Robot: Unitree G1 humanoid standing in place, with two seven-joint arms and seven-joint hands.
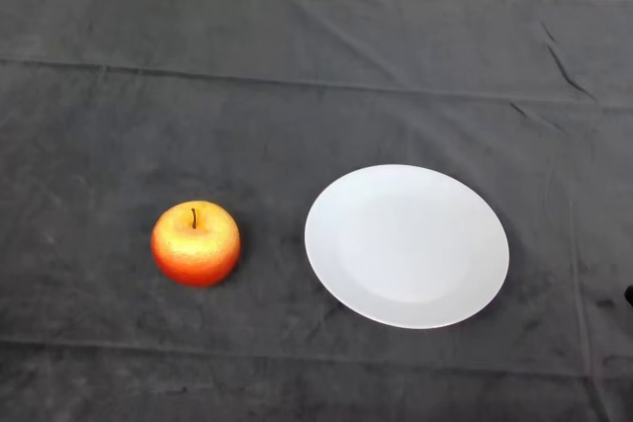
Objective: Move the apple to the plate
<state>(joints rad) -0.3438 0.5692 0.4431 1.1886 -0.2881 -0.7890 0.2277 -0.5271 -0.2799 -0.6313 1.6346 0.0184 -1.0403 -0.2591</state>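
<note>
Head view: apple [196, 243] left of plate [406, 246]

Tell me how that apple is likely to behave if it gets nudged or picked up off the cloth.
The apple is round and sits stem up, so a sideways nudge would probably roll it, though the dark cloth may slow it. Its skin looks smooth and faintly glossy, so it may be slippery to grip. It looks firm, so it should hold its shape on the way to the white plate.

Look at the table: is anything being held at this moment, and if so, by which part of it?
Nothing is held. The round red-and-yellow apple sits stem-up on the dark cloth, apart from the round white plate.
</note>
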